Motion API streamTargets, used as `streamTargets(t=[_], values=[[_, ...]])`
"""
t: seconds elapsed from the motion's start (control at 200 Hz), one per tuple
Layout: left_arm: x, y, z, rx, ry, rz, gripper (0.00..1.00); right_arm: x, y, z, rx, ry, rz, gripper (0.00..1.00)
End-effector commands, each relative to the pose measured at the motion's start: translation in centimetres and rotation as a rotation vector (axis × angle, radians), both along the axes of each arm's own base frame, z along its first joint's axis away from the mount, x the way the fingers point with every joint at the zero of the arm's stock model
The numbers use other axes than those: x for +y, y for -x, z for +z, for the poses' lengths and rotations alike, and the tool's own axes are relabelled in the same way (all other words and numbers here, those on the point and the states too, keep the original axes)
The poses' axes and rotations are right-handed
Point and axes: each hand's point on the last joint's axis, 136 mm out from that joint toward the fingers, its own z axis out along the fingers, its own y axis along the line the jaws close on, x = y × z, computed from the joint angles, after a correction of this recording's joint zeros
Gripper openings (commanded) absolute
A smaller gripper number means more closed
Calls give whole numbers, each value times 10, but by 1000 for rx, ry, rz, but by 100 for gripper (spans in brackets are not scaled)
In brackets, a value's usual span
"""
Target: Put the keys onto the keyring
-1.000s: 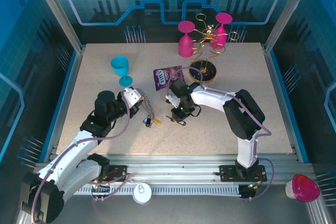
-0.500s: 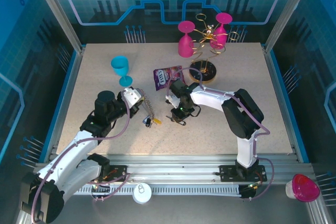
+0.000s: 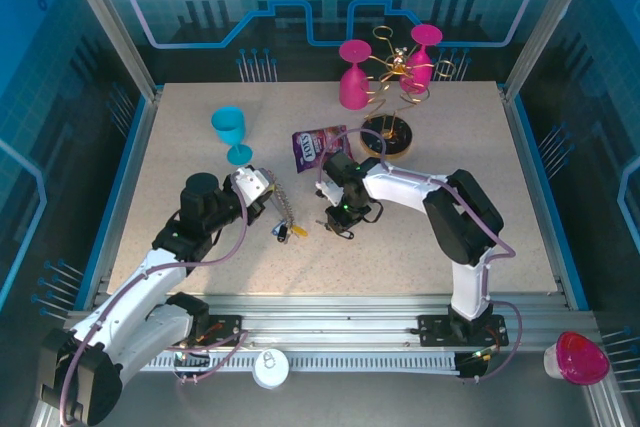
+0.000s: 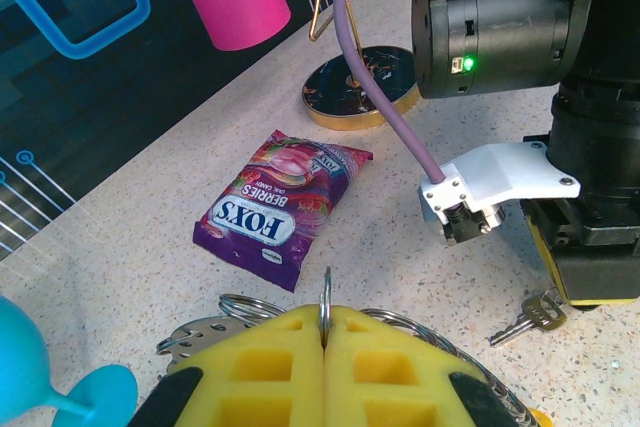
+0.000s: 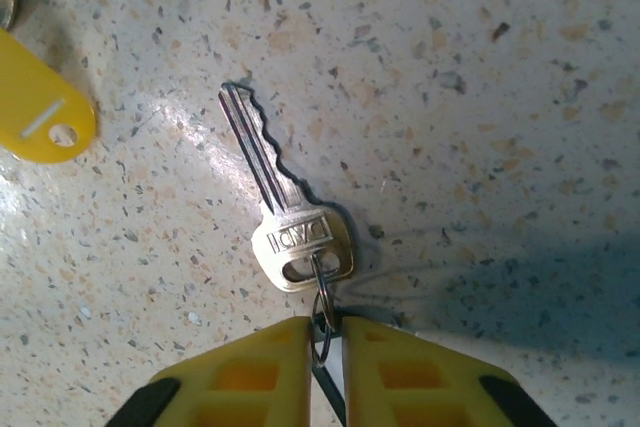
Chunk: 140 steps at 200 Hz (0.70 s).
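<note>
- Top external view: your left gripper point(image 3: 272, 195) is held left of centre, well above the speckled table point(image 3: 450, 137). Your right gripper point(image 3: 342, 228) is to its right, and a small cluster of keys point(image 3: 284, 232) lies on the surface between them.
- Left wrist view: your left jaws are clenched, the yellow pads pressed flat together on the keyring point(image 4: 326, 285). Its thin grey wire rises upright from the seam, and more of its curves show on either side of the pads.
- Beyond the keyring, a purple snack packet point(image 4: 283, 205) lies flat on the table, touching nothing. Farther back stands the round base point(image 4: 362, 87) of the gold wire rack.
- Same view, lower right: one key point(image 4: 530, 315) lies flat on the table, just beside the tip of your right gripper.
- Right wrist view: that key point(image 5: 290, 217) lies flat with its blade pointing away from the yellow fingertips. Its small split ring point(image 5: 322, 292) stands up in the narrow gap between them.
- Your right jaws are drawn almost together around the split ring. You cannot tell from here whether the pads actually pinch it.
- A yellow tag point(image 5: 40, 119) lies at the left edge of this view, apart from the key.
</note>
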Motion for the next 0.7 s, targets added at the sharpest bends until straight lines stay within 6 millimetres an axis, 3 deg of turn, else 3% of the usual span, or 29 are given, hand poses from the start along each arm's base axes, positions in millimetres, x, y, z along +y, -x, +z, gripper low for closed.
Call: streamTargets(t=[0.0,0.695], values=[[-1,0,16,-67,15,-5,0,-6,0,10,-12,-9,-16,21],[0,0,15,-68,11,0,0,-3,3,2,9,-42,-24,17]])
